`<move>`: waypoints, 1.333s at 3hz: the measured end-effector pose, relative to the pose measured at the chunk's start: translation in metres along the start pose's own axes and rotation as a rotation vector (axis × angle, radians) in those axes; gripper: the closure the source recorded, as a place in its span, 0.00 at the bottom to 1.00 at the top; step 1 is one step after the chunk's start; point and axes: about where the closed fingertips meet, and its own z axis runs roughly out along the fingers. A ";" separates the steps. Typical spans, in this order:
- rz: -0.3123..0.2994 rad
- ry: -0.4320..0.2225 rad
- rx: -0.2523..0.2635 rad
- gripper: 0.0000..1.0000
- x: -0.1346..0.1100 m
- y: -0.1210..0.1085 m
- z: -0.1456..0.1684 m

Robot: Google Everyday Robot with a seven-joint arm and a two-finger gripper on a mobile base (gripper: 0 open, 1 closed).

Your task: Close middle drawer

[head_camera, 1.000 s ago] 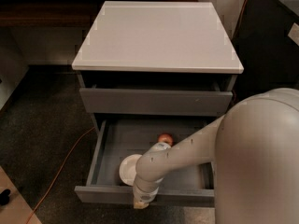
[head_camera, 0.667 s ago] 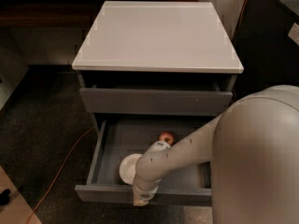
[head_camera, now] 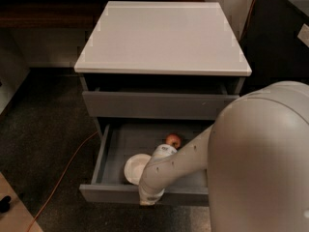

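Observation:
The middle drawer [head_camera: 112,194] of the grey cabinet stands pulled far out. Its plain dark-grey front panel faces me at the bottom of the view. Inside on the grey floor lie a white bowl [head_camera: 134,167] at the front left and a small red apple [head_camera: 173,140] near the back. My gripper [head_camera: 149,200] reaches down over the drawer's front panel, at its outer face near the middle. My white arm [head_camera: 183,158] crosses the drawer and hides the right half of its floor.
The cabinet has a white top [head_camera: 161,37]. The drawer above [head_camera: 154,105] is slightly open. An orange cable [head_camera: 63,175] runs across the dark floor at the left. A pale floor patch [head_camera: 14,216] sits at the bottom left corner.

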 end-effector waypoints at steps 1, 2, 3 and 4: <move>-0.020 -0.017 0.032 1.00 0.004 -0.010 0.004; -0.041 -0.045 0.053 1.00 0.010 -0.019 0.010; -0.045 -0.050 0.064 1.00 0.011 -0.023 0.008; -0.050 -0.057 0.096 1.00 0.015 -0.036 0.009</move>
